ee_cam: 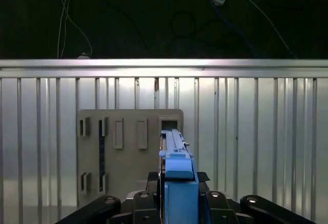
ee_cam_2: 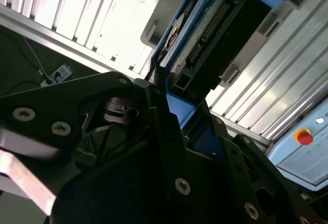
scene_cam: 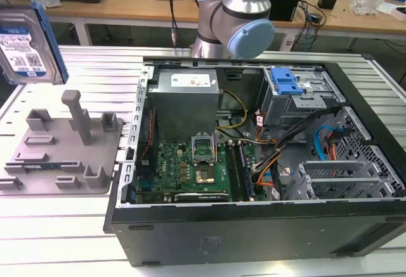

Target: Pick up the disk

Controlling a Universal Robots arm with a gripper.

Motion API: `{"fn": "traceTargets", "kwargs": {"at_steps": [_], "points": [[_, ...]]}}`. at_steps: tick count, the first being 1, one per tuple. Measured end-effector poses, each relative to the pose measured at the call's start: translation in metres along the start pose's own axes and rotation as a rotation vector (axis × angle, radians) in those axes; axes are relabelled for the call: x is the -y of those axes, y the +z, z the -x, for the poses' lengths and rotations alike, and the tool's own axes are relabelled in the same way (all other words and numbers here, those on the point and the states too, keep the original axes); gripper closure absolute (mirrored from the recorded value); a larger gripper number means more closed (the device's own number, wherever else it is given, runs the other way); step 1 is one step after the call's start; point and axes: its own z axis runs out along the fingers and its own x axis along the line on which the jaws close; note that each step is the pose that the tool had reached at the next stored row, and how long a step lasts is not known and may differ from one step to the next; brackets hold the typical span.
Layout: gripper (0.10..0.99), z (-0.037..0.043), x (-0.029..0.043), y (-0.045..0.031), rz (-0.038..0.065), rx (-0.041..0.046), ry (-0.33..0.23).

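Looking at the disk (scene_cam: 28,42) first, we see it up in the air at the far corner on the exterior view's left, well above the grey fixture plate (scene_cam: 63,153) and apart from it. It stands on its edge, with its long side going up and down and its white-and-blue label facing us. From the open computer case (scene_cam: 254,163) in the middle of the exterior view, the disk sits at about ten o'clock. In the first wrist view we see the disk's (ee_cam: 177,178) thin blue edge running straight out from between the black gripper (ee_cam: 177,203) fingers (ee_cam: 143,203), so its long side points away from the gripper. The fixture plate (ee_cam: 128,152) lies flat on the ribbed metal table (ee_cam: 256,142) past the disk's far end. In the second wrist view the fingers (ee_cam_2: 169,131) press on the disk's (ee_cam_2: 215,34) two flat sides, one on each. So we judge the gripper is pinching the disk and carrying it. The pick-up looks done, since nothing else touches the disk.
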Motion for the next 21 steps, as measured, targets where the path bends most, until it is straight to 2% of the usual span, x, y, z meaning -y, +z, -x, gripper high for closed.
{"fn": "traceTargets", "kwargs": {"at_steps": [6, 8, 10, 11, 14, 16, 21], "points": [[0.722, -0.0006, -0.0002, -0.0316, 0.0, 0.0001, 0.0], [0.722, -0.001, -0.0003, -0.0484, 0.0, 0.0, 0.0], [0.722, -0.0011, -0.0003, -0.0573, 0.0, 0.0, 0.0], [0.722, -0.0014, -0.0004, -0.0693, 0.0, 0.0, 0.0], [0.722, -0.0017, -0.0005, -0.0857, 0.0, 0.0, 0.0], [0.722, -0.0018, -0.0005, -0.0889, 0.0, 0.0, 0.0], [0.722, -0.0019, -0.0005, -0.0889, 0.0, 0.0003, 0.0]]}}
